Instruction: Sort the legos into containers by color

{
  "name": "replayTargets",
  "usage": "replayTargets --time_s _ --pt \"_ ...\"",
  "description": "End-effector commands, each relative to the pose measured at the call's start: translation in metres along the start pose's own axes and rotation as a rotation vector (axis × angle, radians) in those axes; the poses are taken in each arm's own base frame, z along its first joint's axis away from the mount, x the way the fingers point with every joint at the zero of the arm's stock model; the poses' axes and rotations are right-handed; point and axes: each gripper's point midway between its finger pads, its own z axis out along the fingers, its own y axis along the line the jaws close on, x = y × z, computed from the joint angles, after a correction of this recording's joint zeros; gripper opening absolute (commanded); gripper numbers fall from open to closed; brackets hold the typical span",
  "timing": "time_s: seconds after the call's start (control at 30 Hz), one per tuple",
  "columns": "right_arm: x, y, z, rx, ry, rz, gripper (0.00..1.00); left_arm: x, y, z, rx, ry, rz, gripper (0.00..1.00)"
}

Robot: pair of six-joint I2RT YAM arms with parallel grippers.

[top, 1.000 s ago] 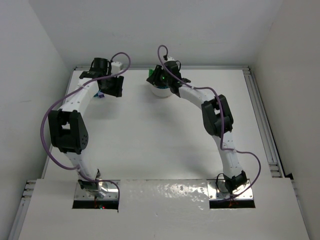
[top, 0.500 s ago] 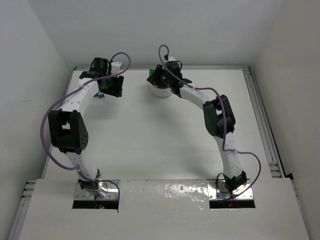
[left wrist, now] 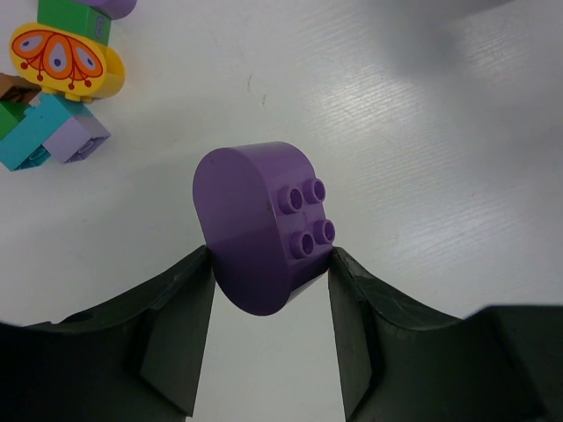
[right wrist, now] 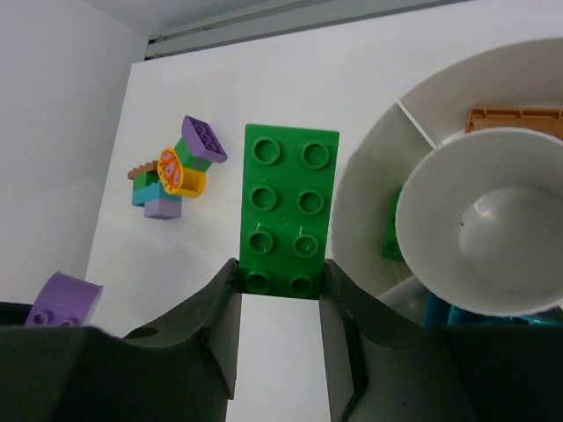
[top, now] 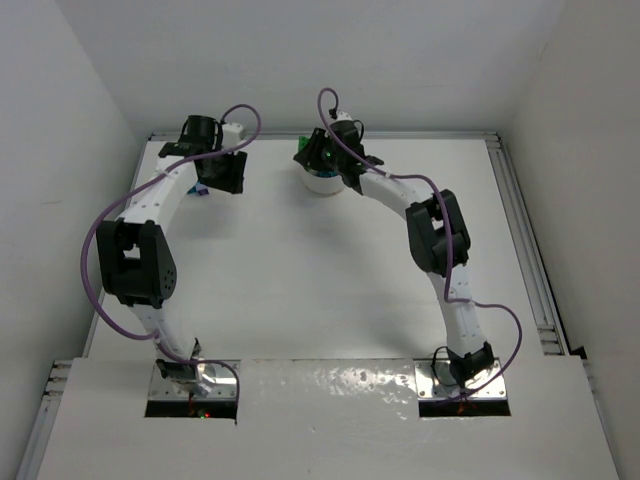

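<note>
Low in the overhead view, both arms (top: 135, 265) rise from the near edge of the white worktop (top: 300, 290) and bend toward its far side.

In the left wrist view, the left gripper (left wrist: 270, 257) is clamped on a purple brick (left wrist: 259, 220) that has a rounded end and four studs. Its two dark fingers (left wrist: 176, 334) press the brick's sides at lower centre, with bare worktop behind. Beyond it, in the upper left corner, lies a cluster of legos (left wrist: 53, 97) touching one another. It includes a teal brick (left wrist: 26, 139), a lilac brick (left wrist: 79, 136), a yellow piece (left wrist: 66, 60) printed with an orange butterfly, and a green block (left wrist: 75, 18) cut by the frame's top edge.

In the right wrist view, the right gripper (right wrist: 280, 268) is closed on the near end of a long green brick (right wrist: 290, 202), two studs by four, at the centre of the frame. Just beside it, at the right of the frame, is the round white dish (right wrist: 365, 193). Its wedge compartments ring a raised centre cup (right wrist: 488, 220). A light brown brick (right wrist: 515, 119) lies in the upper wedge and a small green piece (right wrist: 391, 239) in the left one. A teal piece (right wrist: 435, 309) in the lower wedge is mostly hidden. The cluster sits at the left of this frame, well apart from the dish.
</note>
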Motion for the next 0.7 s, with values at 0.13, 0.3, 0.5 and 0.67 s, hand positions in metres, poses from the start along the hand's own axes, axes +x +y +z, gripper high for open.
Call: replayTargets --time_s 0.13,0.3,0.5,0.67 --pt "-0.03 0.014 0.01 -0.029 -0.066 0.022 0.01 -0.019 0.007 -0.023 -0.033 -0.092 -0.003 0.0" --pt "-0.02 0.007 0.008 -0.008 -0.044 0.026 0.03 -0.021 0.009 -0.023 -0.036 -0.1 -0.005 0.0" --pt "-0.012 0.002 0.005 0.008 -0.025 0.031 0.07 -0.018 0.011 -0.021 -0.034 -0.092 -0.01 0.0" --pt "-0.01 -0.001 0.005 0.014 -0.024 0.028 0.15 -0.018 0.01 -0.02 -0.032 -0.092 -0.012 0.0"
